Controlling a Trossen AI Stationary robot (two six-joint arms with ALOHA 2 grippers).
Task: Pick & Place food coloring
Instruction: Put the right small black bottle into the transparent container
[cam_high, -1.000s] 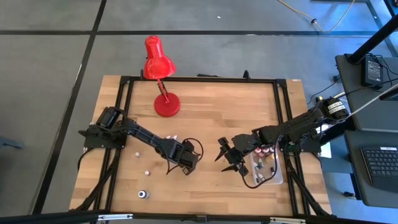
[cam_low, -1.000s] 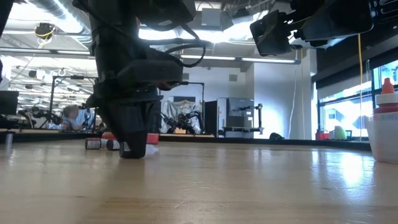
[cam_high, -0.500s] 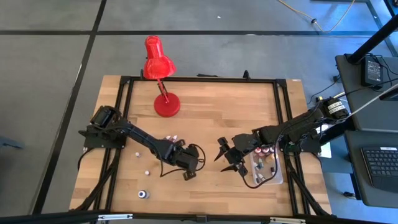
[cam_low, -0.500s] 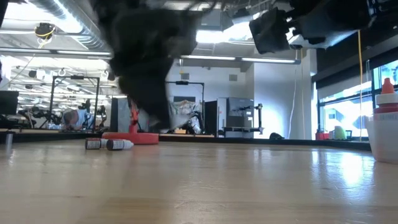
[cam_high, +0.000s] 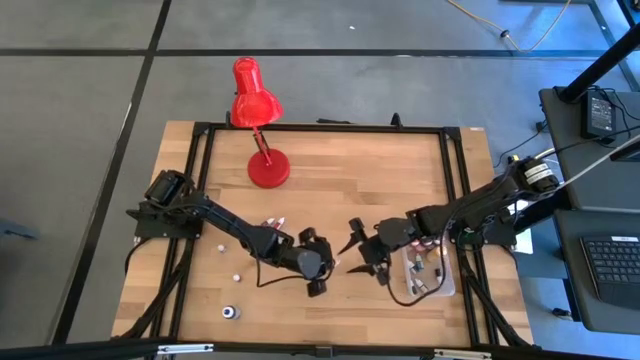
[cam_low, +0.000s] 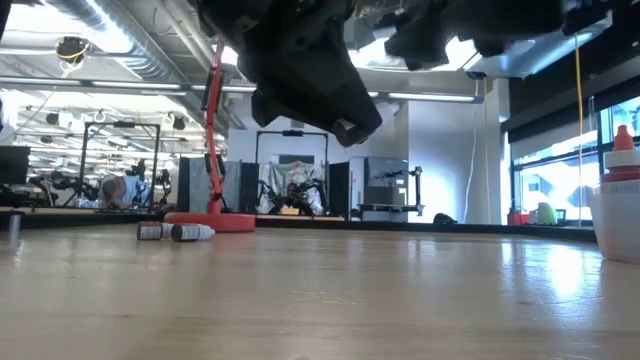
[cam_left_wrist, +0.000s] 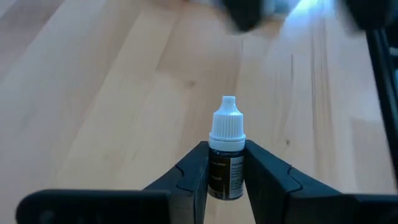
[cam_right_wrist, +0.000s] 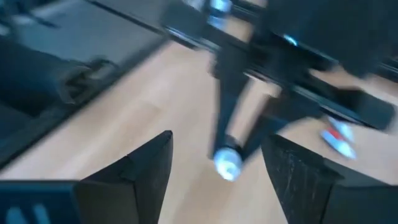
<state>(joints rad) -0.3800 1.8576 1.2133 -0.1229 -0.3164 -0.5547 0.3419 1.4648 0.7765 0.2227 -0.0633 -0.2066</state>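
The left gripper has its jaws clenched on a bottle of food coloring, pinching the dark body low down so the white cap stands clear above the fingertips; in the high view that gripper hangs over the middle of the table, raised off the wood. The right gripper waits just beside it with its jaws spread, holding nothing, next to the clear tub at the table's right edge where several bottles already sit. The main risk, as I judge it, is a handover or pass in close quarters: the two grippers are very near, and either could knock the other and jar the bottle. The grip sits on a small round body, so it could pivot or slip out if bumped, and roll away across the table. Releasing it short of the tub would leave it on the wood. Loose bottles still lie near the left arm, whose sweep could scatter them.
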